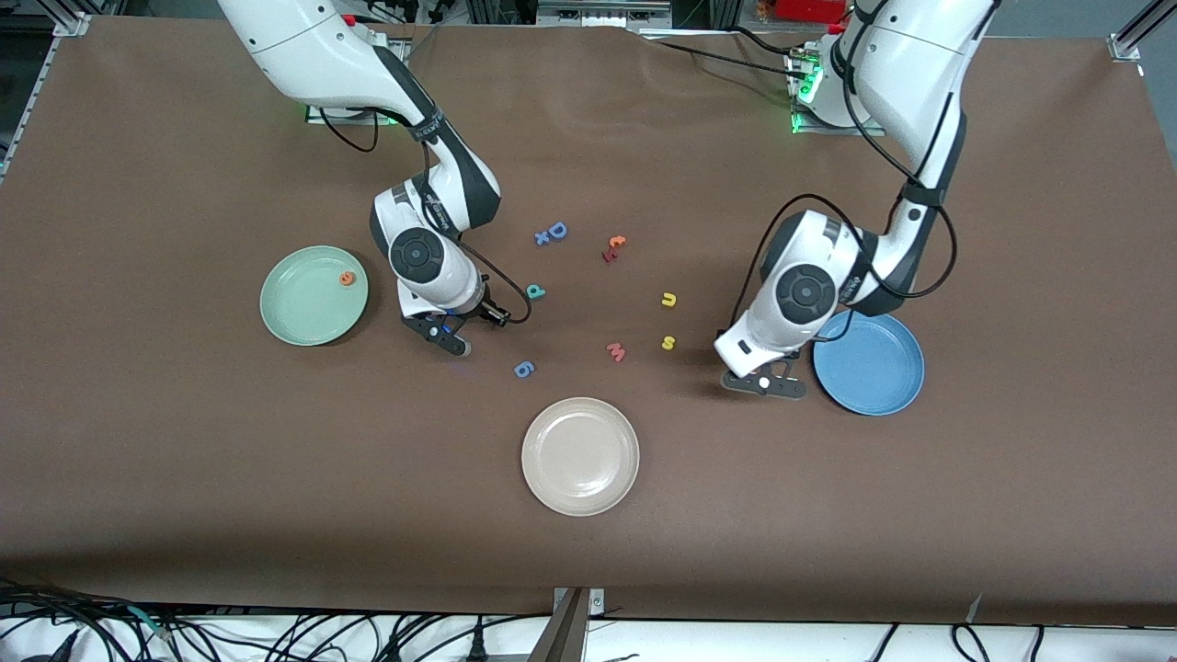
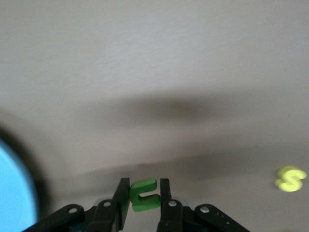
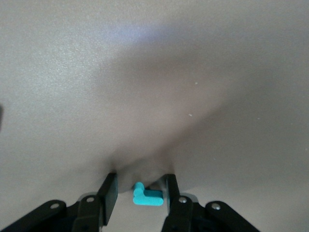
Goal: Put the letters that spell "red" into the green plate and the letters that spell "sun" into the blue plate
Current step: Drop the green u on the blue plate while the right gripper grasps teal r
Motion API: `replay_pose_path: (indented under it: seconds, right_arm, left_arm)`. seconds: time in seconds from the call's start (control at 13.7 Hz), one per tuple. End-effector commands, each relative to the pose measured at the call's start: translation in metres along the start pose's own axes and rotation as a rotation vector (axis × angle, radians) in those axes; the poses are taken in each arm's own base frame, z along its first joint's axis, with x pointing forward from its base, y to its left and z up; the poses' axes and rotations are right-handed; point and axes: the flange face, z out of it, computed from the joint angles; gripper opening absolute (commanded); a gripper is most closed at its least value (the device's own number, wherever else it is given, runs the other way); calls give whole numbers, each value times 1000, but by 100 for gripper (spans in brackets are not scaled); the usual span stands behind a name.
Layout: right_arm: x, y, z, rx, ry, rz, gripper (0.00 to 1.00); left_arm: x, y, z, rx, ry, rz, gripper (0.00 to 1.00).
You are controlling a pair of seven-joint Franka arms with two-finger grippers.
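While the orange "e" (image 1: pixel 347 279) lies in the green plate (image 1: pixel 299 313), your right gripper (image 1: pixel 457 342), at its three o'clock, straddles the teal "r" (image 3: pixel 147 195) unpinched, stem running finger to finger; clamp next. Your left gripper (image 1: pixel 765 383) pinches the green "n" (image 2: pixel 144 195), legs toward one finger; the blue plate (image 1: pixel 869 368) waits at three o'clock.
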Motion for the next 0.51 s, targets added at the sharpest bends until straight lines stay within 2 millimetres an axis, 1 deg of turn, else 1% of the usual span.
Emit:
replay_pose_path:
  seconds: [0.0,0.07,0.15,0.29,0.44]
  right_arm:
    - [-5,-4,6,-5,-14,10,48]
    - [-6,-4,6,-4,-16,9,48]
    - [-7,-5,6,-2,-15,12,48]
    - [-9,-6,7,0,-14,19,48]
    - [-10,-8,6,2,-13,16,48]
  left_arm:
    - [1,-40,-22,17,-28,52,15]
    - [1,-53,-24,16,-38,70,15]
    - [2,-67,-30,14,-42,84,15]
    - [3,-96,-34,6,-50,127,15]
    - [4,-126,-33,-3,-52,181,15]
